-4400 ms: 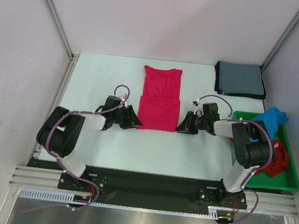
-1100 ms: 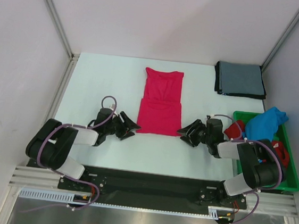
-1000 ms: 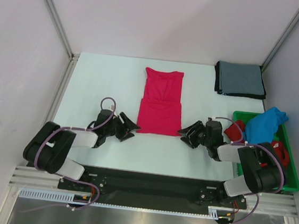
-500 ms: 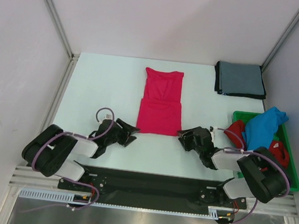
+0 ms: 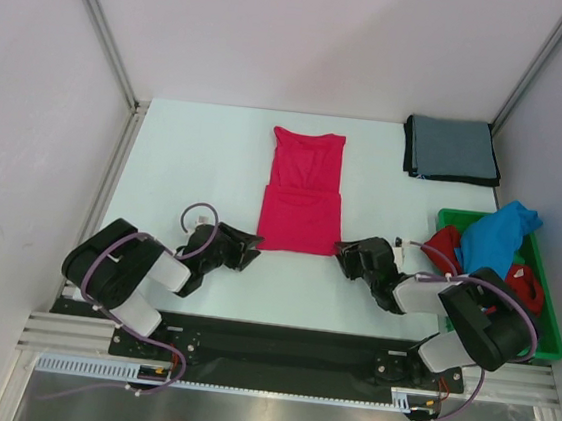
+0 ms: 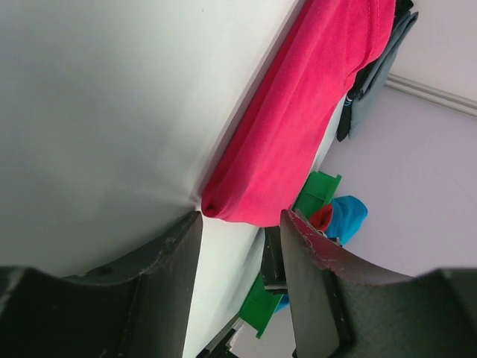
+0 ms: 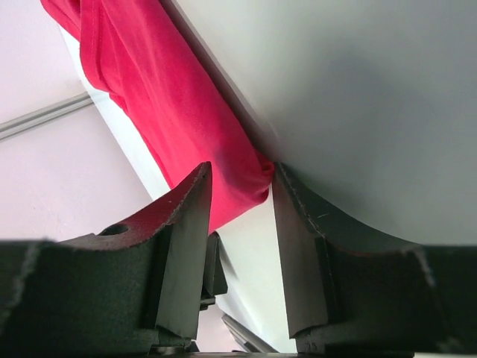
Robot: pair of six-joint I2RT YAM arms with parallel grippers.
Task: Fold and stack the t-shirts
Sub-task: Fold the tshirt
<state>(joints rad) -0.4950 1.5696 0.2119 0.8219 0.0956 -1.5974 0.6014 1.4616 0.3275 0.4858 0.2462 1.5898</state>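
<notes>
Shirts number at least five. The pink shirt (image 5: 302, 198) lies in the middle of the desk (image 5: 196, 161), folded into a long strip with its near part doubled over. The grey shirt (image 5: 452, 149) sits folded square on a black one at the far right corner of the desk, well apart from the pink one. The blue shirt (image 5: 500, 234) and the red shirt (image 5: 526, 287) lie crumpled in the one green tray (image 5: 538, 343) at the right edge. The blue is on top toward the far end, and the red shows in two spots beside it.

Two arms reach low over the desk to the pink shirt's near edge. The left end effector (image 6: 240, 216) is at the near left corner with its two fingers spread. That corner lies just at the mouth of the gap and is not pinched. The right end effector (image 7: 240, 168) is at the near right corner, its fingers likewise spread. The cloth corner sits between the tips, up against one finger, and is not clamped.
</notes>
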